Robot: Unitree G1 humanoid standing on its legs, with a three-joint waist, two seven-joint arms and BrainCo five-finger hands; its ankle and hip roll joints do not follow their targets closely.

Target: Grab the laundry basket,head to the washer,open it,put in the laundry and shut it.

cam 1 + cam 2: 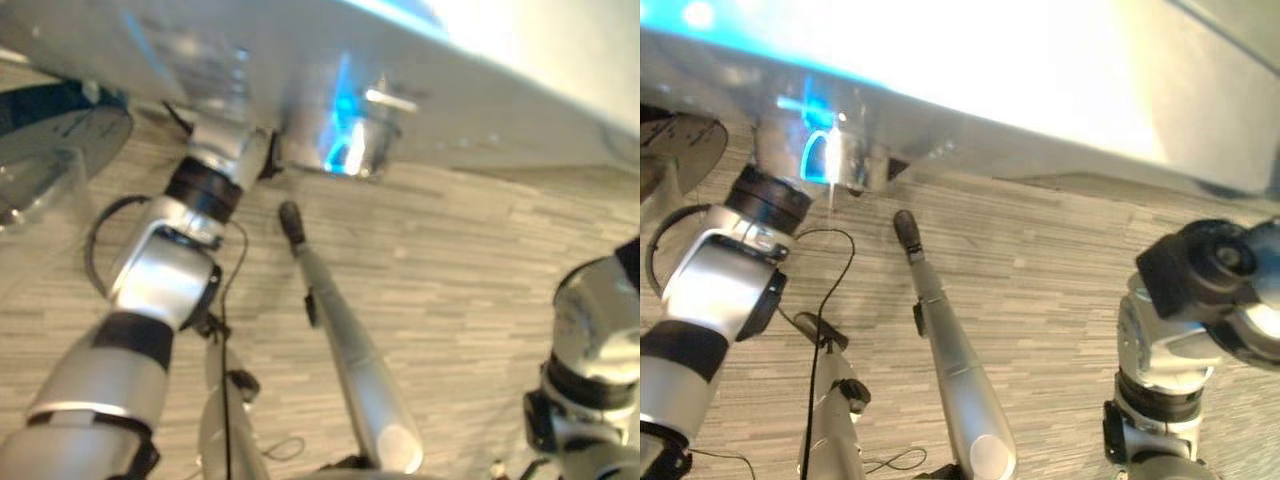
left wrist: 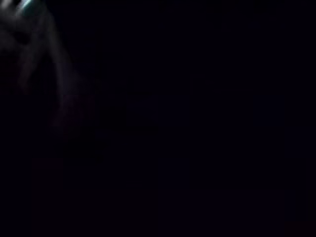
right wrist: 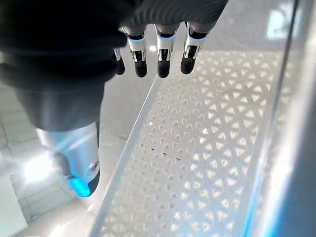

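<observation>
The washer point(image 1: 470, 90) is a pale grey front across the far side of both eye views. Its round dark-glass door point(image 1: 50, 140) stands swung out at the left. My left forearm point(image 1: 160, 270) reaches up to the washer, and the wrist point(image 1: 210, 185) ends at its front; the hand past it is hidden, and the left wrist view is dark. In the right wrist view, my right hand point(image 3: 158, 54) points up, open, in front of the white perforated laundry basket point(image 3: 197, 163). Its fingers are relaxed, the thumb point(image 3: 79, 168) is outside the wall, and it holds nothing. No laundry is visible.
A striped grey-beige floor point(image 1: 470, 280) spreads below the washer. A shiny metal fitting point(image 1: 360, 140) with a blue glint sticks out of the washer front just right of my left wrist. My right arm point(image 1: 1170, 340) stays low at the right.
</observation>
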